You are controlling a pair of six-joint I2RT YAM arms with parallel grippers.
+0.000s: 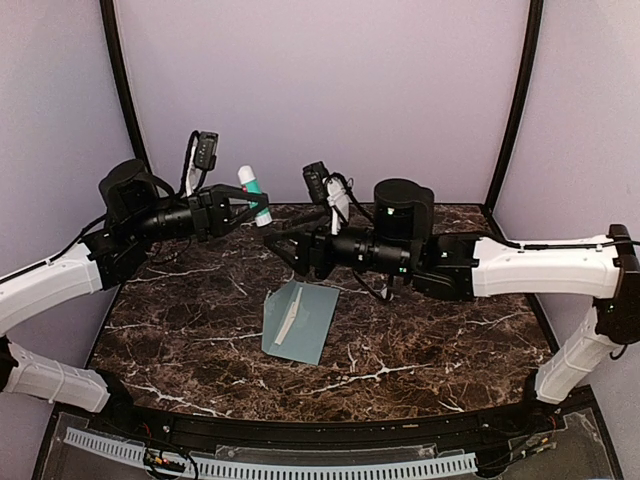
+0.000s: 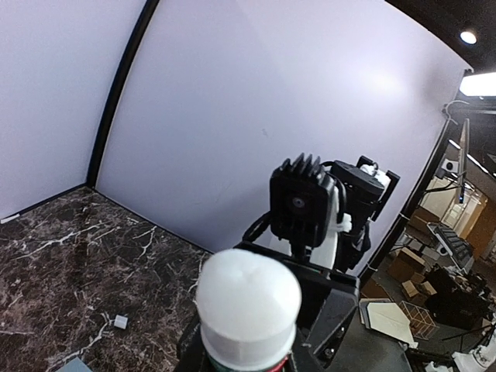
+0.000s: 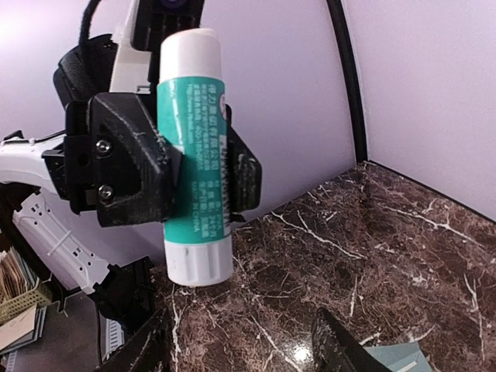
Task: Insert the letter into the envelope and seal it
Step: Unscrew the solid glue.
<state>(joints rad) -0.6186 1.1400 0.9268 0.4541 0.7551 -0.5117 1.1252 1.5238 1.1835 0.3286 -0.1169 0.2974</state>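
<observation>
The teal envelope [image 1: 305, 322] lies flat on the marble table, in the middle. A narrow whitish strip [image 1: 287, 318] stands along its left part; I cannot tell whether it is the letter's edge or the flap. No other cream sheet shows. My left gripper [image 1: 250, 207] is shut on a green glue stick [image 1: 254, 193] with a white cap, held above the table's back. It also shows in the left wrist view [image 2: 248, 302] and the right wrist view [image 3: 194, 147]. My right gripper [image 1: 275, 243] is open and empty, facing the stick, just below it [image 3: 244, 356].
A small white bit [image 2: 120, 320] lies on the marble table [image 1: 420, 350] to the right of the envelope. The purple walls close in the back and sides. The right arm stretches across the table's back half.
</observation>
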